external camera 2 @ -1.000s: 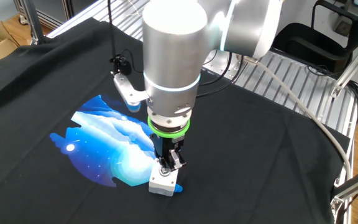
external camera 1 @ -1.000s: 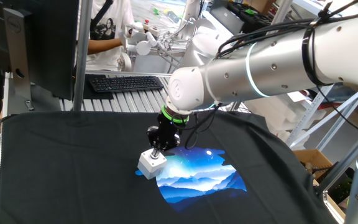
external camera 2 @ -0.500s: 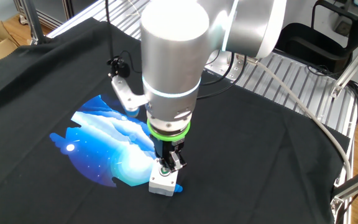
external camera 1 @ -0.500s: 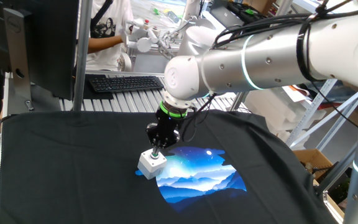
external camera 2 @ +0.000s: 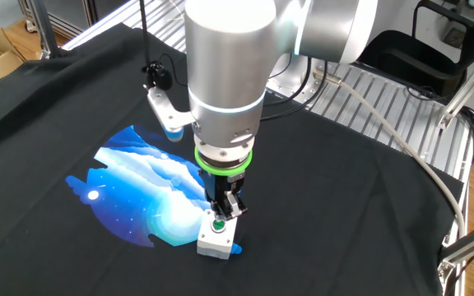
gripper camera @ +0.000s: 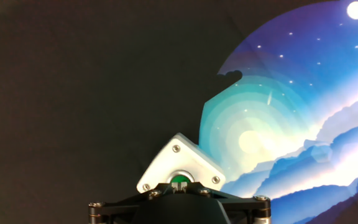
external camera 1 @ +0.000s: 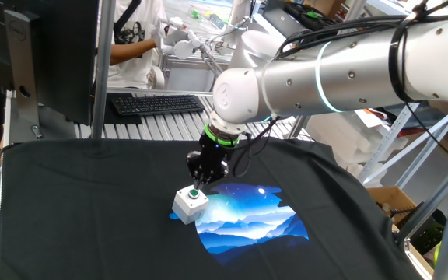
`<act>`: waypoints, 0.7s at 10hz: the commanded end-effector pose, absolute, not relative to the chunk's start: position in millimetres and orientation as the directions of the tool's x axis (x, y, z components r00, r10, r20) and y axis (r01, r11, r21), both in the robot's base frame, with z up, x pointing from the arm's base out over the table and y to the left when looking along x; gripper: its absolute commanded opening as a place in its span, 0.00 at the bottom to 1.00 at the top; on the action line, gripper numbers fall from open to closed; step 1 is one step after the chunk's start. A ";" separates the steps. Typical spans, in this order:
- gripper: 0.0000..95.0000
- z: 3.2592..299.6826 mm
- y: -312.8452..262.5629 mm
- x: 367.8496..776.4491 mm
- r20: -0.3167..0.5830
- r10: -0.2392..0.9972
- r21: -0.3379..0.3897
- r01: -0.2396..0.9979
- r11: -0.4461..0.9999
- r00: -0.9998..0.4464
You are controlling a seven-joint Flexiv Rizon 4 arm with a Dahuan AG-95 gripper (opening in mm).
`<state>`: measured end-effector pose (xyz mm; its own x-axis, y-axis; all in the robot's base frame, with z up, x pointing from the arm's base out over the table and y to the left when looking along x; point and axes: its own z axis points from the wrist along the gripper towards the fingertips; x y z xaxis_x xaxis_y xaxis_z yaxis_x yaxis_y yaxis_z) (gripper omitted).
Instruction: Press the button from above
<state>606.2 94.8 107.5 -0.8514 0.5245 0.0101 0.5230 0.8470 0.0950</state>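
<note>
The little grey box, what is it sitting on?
The grey box sits on black cloth, at the edge of a blue sky picture. What lies right beneath the box is covered.

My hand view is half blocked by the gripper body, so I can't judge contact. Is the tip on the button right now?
Observer: The button's whole green top shows in the other fixed view, with the gripper just above it. It looks clear of the button, though the gap is too fine to be sure.
Operator: Is the gripper pointing straight down?
Observer: Close to vertical in both fixed views, directly over the box.
Operator: Fingers open or shut?
Observer: Shut.
</note>
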 end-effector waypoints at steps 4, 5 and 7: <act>0.00 120.4 92.9 605.7 0.016 0.523 0.098 0.522 0.847 -0.852; 0.00 121.5 92.8 606.6 0.013 0.521 0.094 0.519 0.849 -0.854; 0.00 123.0 92.6 607.5 0.016 0.524 0.100 0.522 0.847 -0.852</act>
